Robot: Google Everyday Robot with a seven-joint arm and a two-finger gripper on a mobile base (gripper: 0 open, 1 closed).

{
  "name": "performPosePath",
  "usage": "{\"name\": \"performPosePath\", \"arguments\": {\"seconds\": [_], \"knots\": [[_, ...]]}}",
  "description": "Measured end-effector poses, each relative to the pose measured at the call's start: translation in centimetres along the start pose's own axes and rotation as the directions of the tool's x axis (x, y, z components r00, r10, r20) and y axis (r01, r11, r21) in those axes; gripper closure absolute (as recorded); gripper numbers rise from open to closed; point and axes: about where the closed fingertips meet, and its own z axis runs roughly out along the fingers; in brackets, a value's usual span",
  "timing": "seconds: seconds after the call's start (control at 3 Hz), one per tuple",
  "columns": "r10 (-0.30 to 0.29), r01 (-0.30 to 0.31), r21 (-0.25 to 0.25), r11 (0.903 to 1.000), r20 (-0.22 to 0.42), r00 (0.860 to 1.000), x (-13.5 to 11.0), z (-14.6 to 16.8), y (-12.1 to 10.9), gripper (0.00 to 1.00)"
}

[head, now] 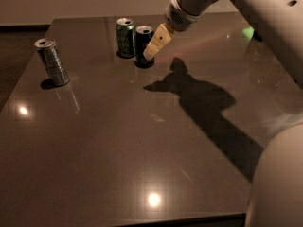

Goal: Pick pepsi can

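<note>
The pepsi can (pixel 140 47) is dark blue with a silver top and stands upright at the back of the dark table (pixel 118 141). It is just right of a green can (pixel 125 38), and the two nearly touch. My gripper (pixel 152 50) reaches down from the upper right on the white arm (pixel 255 8). Its cream tip lies over the pepsi can's right side in this view. I cannot tell whether it touches the can. The gripper holds nothing that I can see.
A silver-grey can (pixel 52 62) stands upright near the table's left edge. The arm casts a large shadow (pixel 203 103) across the table's middle right. Part of my white arm (pixel 279 183) fills the lower right corner.
</note>
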Motion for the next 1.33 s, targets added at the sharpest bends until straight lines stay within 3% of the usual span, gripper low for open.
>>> {"name": "performPosePath", "arguments": {"seconds": [1.0, 1.33], "knots": [[0.059, -0.058, -0.03, 0.9979, 0.041, 0.997, -5.3, 5.0, 0.4, 0.0], [0.065, -0.064, -0.034, 0.9974, 0.033, 0.997, -5.7, 5.6, 0.7, 0.15]]}}
